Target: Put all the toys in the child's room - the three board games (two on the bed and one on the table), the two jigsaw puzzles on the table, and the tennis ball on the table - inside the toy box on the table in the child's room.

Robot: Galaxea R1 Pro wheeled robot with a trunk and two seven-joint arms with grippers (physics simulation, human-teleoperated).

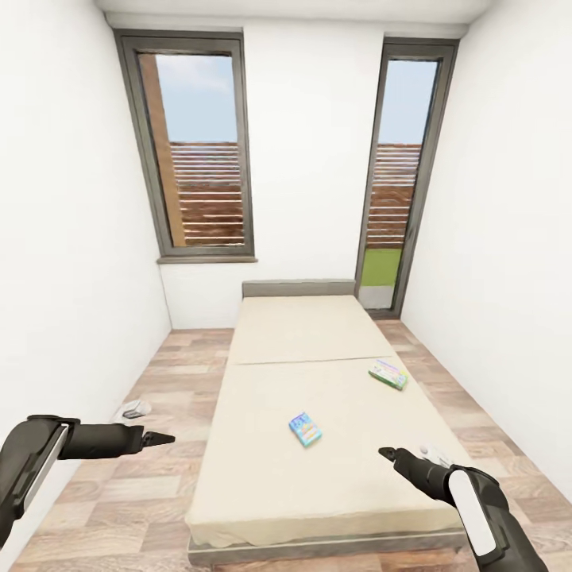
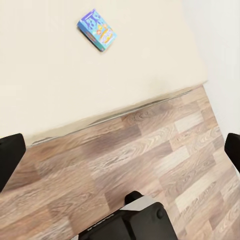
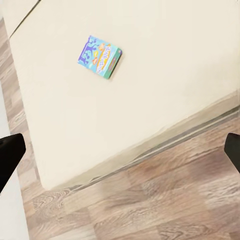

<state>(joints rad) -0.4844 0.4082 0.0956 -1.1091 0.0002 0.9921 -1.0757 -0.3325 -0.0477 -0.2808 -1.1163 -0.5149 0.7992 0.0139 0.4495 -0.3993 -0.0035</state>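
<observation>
Two board games lie on the cream mattress of the bed (image 1: 270, 477). A blue board game (image 1: 306, 429) sits near the mattress middle, and a green-and-white board game (image 1: 388, 373) lies further back by the right edge. My left gripper (image 1: 163, 438) hovers over the floor left of the bed, open and empty. To the right of the blue box, my right gripper (image 1: 387, 454) hangs above the mattress's near right part, also open and empty. The blue board game (image 2: 97, 30) appears in the left wrist view beyond the wide-apart fingers (image 2: 10, 160). It also shows in the right wrist view (image 3: 100, 55).
White walls close in on both sides of the bed, leaving narrow strips of wood floor (image 1: 143, 492). A small white-grey object (image 1: 133, 411) lies on the floor by the left wall. A grey-framed window (image 1: 202, 151) and a glass door (image 1: 397, 175) fill the far wall.
</observation>
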